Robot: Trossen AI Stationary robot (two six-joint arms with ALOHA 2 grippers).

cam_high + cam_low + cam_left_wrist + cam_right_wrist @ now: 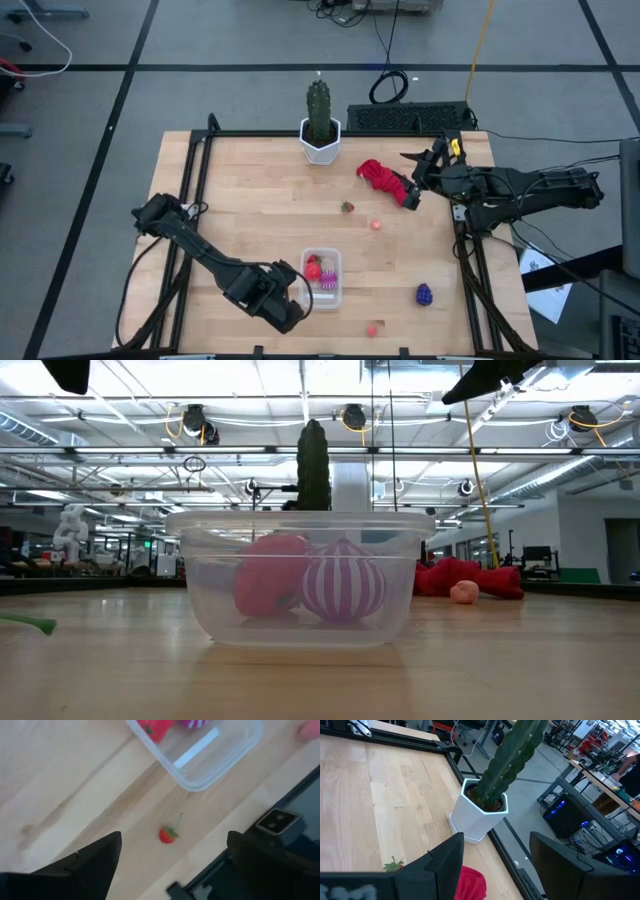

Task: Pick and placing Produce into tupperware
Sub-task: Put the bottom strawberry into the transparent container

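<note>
The clear tupperware (322, 279) sits near the table's near edge with a red strawberry (313, 268) and a magenta striped piece (329, 281) resting on its bottom. My left gripper (295, 305) hovers open just left of it, above a small red piece with a green stem (168, 834) that lies on the wood between its fingers. Loose on the table are a strawberry (347, 207), two pink pieces (376, 225) (373, 328) and the purple grape bunch (424, 293). My right gripper (412, 180) is open, raised above the red cloth (383, 177).
The green cactus in its white hexagonal pot (320, 140) stands at the far edge, just ahead of the right gripper (496, 837). A black frame rail (465, 240) runs along the table's right side. Bare wood lies between the tupperware and the cloth.
</note>
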